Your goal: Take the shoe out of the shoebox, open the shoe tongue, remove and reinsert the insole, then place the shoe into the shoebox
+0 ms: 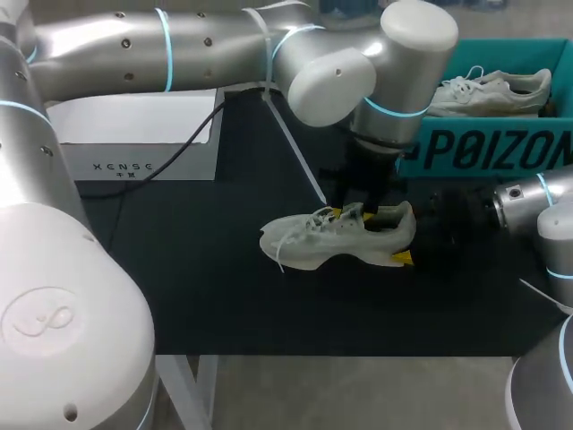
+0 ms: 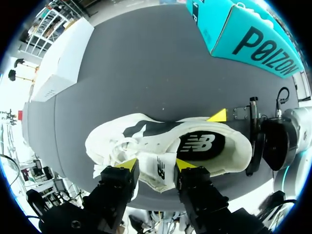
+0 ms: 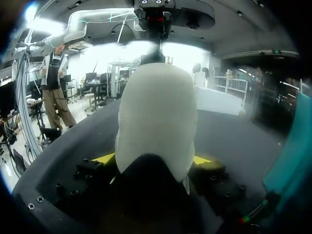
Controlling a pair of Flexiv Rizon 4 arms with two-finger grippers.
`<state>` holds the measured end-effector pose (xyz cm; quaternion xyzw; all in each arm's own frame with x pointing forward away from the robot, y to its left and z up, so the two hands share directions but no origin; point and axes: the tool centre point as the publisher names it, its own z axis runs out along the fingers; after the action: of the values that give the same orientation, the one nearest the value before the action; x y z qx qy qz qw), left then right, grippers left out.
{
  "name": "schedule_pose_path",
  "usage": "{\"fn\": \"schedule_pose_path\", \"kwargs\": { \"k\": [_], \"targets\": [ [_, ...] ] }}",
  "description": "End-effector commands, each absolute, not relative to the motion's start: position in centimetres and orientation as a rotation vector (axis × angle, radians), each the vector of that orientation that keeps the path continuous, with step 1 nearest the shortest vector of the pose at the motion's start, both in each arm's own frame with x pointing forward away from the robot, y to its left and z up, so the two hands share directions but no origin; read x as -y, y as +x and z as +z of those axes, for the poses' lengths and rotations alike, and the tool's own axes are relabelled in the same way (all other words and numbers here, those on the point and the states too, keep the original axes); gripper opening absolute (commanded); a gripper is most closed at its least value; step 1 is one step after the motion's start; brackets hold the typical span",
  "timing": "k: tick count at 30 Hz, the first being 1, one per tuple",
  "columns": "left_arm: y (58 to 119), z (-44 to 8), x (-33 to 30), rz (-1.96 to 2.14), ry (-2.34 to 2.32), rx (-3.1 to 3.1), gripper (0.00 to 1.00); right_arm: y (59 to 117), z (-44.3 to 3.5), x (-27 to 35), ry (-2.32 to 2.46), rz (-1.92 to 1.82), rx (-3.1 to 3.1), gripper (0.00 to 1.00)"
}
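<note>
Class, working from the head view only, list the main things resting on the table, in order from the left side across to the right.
From the left: white box → white shoe → teal shoebox.

The shoe (image 3: 156,122) hides part of the right end effector (image 3: 153,160). The shoebox (image 1: 488,148), at the worktop's (image 1: 224,296) far right corner, is cut off.

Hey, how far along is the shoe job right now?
Done: the shoe is out of the shoebox, on the table. In hand: right gripper clamps the heel, left gripper is closing on the tongue. Remaining: the insole sits inside; remove, reinsert, then rebox.
</note>
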<state>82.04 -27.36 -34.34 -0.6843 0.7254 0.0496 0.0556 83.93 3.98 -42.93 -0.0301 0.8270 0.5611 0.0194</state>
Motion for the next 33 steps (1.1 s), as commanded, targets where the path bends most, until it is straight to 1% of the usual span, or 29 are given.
{"fn": "schedule_pose_path", "kwargs": {
  "k": [1,8,17,23,29,30,31,32,33],
  "targets": [
    [81.9,-33.8,27.3,0.146,-2.07,-2.193,0.0,83.8,-43.3,-4.3,-0.09,1.738,-2.567,0.0],
    [82.0,-32.6,26.2,0.133,-2.07,-2.159,0.0,83.8,-43.3,-4.3,-0.09,1.738,-2.567,0.0],
    [81.6,-31.3,22.5,0.105,-2.131,-2.085,0.0,83.8,-43.3,-4.3,-0.09,1.738,-2.567,0.0],
    [80.9,-31.6,19.7,0.106,-2.204,-2.039,0.0,83.8,-43.3,-4.3,-0.09,1.738,-2.567,0.0],
    [80.4,-32.8,18.9,0.092,-2.276,-2.056,0.01,83.8,-43.3,-4.3,-0.09,1.738,-2.567,0.0],
    [80.4,-33.0,18.9,0.083,-2.287,-2.067,0.21,83.8,-43.3,-4.3,-0.09,1.738,-2.567,0.0],
    [80.4,-33.1,18.9,0.079,-2.295,-2.074,0.33,83.8,-43.3,-4.3,-0.09,1.738,-2.567,0.0],
    [80.4,-33.3,18.9,0.079,-2.301,-2.073,0.39,83.8,-43.3,-4.3,-0.09,1.738,-2.567,0.0],
    [80.4,-33.4,18.9,0.076,-2.311,-2.08,0.61,83.8,-43.3,-4.3,-0.09,1.738,-2.567,0.0]
  ]
}}
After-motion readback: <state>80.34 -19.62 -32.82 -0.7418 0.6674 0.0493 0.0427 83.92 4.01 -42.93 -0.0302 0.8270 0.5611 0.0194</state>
